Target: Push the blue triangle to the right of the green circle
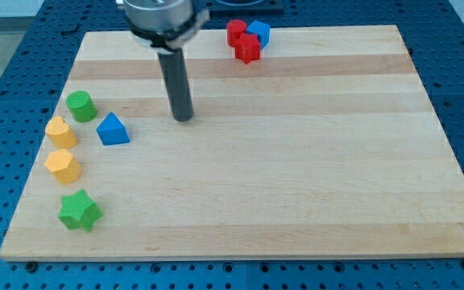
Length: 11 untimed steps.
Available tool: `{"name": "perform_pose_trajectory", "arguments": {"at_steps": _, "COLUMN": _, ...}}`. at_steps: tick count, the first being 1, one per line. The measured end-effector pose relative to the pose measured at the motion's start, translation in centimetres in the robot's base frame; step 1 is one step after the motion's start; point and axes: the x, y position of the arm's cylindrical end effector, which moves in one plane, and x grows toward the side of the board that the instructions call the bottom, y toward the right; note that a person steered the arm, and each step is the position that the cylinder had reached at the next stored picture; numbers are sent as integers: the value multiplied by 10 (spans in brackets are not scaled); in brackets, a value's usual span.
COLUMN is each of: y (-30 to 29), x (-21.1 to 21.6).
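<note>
1. Toward the left side of the wooden board (296,185), the blue triangle (113,130) sits just below and right of the green circle (80,105), close to it but not clearly touching.
2. My tip (184,118) rests on the board to the right of the blue triangle and slightly farther back, apart from it with bare wood between. It is a bare rod, so it grasps nothing and touches no block.
3. The relation that matters: the triangle lies left and a little nearer than my tip, and it needs to go farther back to sit level with the circle's right side. I judge the push should come from the triangle's near side, so the tip must first get around it.
4. Two yellow blocks (60,131) (62,165) and a green star (79,211) line the left edge; red blocks (243,42) and another blue block (258,31) cluster at the far edge, well apart.
</note>
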Motion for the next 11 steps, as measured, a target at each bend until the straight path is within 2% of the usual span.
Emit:
{"name": "perform_pose_trajectory", "arguments": {"at_steps": 1, "y": 1, "x": 33}}
{"name": "perform_pose_trajectory", "arguments": {"at_steps": 5, "y": -101, "x": 39}}
{"name": "perform_pose_trajectory", "arguments": {"at_steps": 7, "y": -103, "x": 2}}
{"name": "perform_pose_trajectory", "arguments": {"at_steps": 11, "y": -112, "x": -33}}
